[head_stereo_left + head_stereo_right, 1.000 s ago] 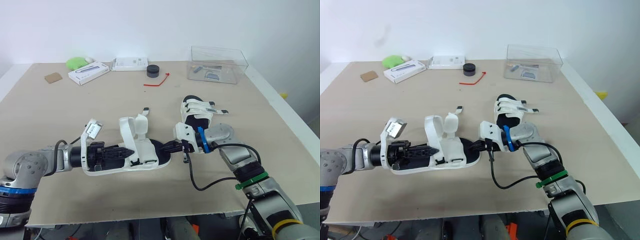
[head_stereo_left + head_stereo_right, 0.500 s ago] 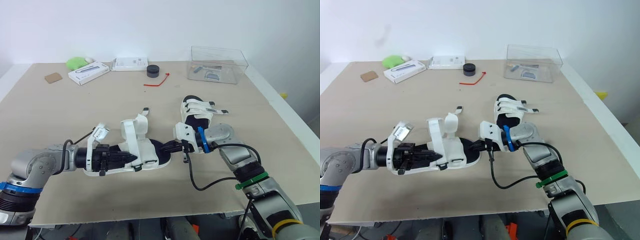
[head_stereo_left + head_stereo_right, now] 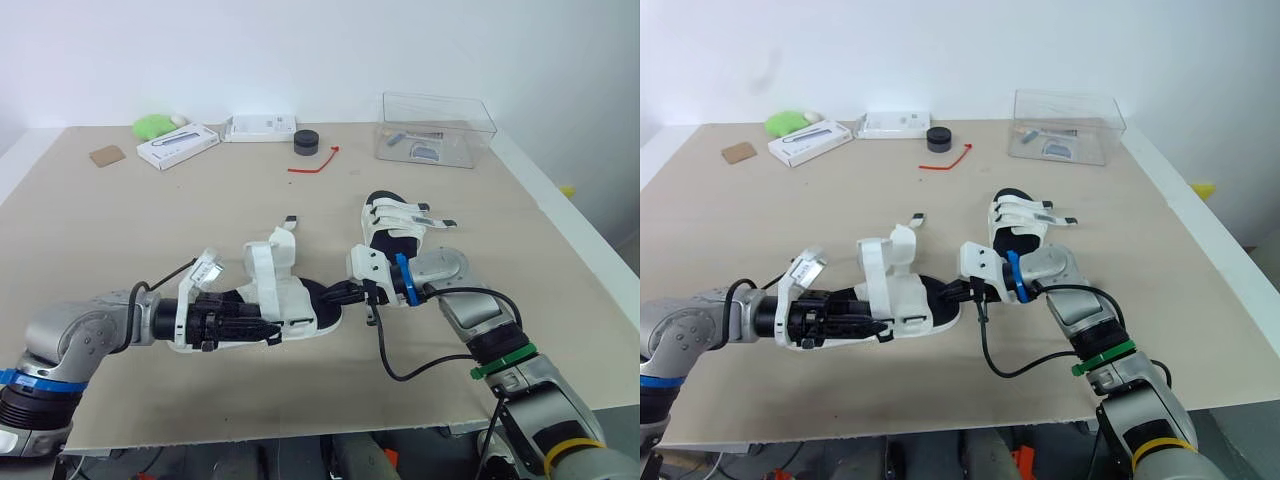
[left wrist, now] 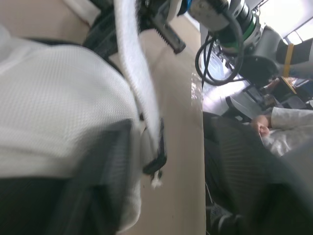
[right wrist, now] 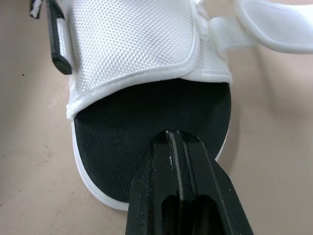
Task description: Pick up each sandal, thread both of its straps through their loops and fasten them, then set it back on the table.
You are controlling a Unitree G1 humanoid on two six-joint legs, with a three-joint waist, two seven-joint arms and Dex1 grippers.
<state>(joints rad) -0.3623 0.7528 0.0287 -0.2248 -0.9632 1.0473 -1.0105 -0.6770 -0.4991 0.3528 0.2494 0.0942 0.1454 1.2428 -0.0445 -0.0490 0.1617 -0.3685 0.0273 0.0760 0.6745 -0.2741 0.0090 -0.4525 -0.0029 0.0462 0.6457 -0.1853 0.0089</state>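
A white sandal with a black footbed lies on the table in front of me, its two loose straps standing up. My left gripper lies along the sandal's near side at the heel end, fingers parted, with the white mesh upper against one finger and a strap hanging just ahead. My right gripper is shut, its tip resting on the footbed at the toe. A second white sandal stands behind the right gripper.
At the table's far side are a clear plastic box, a black round puck, a red cord, two white boxes, a green item and a brown card. The right arm's black cable loops near the front edge.
My left gripper has turned slightly, slid further along the sandal and parted its fingers. The sandal's straps have shifted slightly right. The right arm has stayed put.
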